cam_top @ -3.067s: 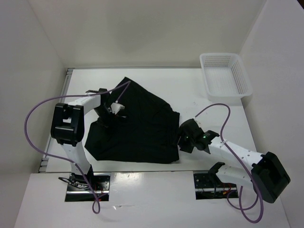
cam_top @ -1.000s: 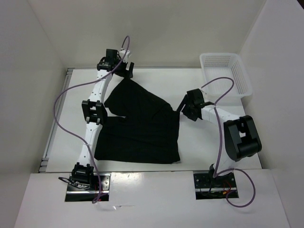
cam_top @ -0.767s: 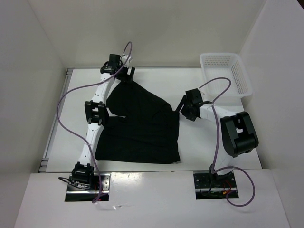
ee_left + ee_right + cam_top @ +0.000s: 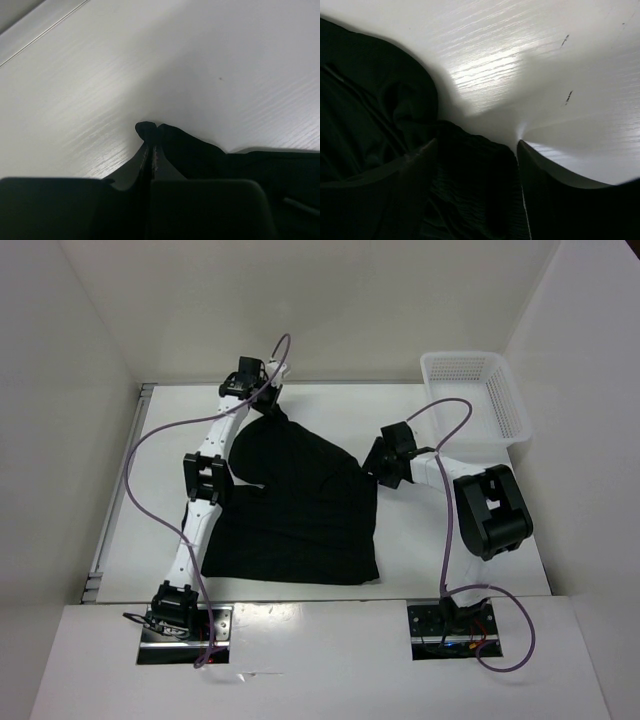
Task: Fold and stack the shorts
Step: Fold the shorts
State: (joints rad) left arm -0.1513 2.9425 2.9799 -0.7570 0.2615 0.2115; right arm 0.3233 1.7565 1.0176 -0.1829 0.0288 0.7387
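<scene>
The black shorts [image 4: 300, 505] lie spread on the white table. My left gripper [image 4: 270, 412] is at their far corner. In the left wrist view it [image 4: 151, 145] is shut on that corner of the shorts [image 4: 200, 155], with a bit of fabric sticking out past the fingertips. My right gripper [image 4: 375, 468] is at the shorts' right edge. In the right wrist view it [image 4: 476, 147] is open, with the edge of the shorts [image 4: 470, 170] lying between its fingers.
A white mesh basket [image 4: 475, 400] stands at the far right corner of the table [image 4: 330, 410]. White walls enclose the table on three sides. Both arm bases sit at the near edge.
My left gripper has moved toward the far edge to the shorts' far corner and is shut on it. My right gripper has moved toward the far edge along the shorts' right edge.
</scene>
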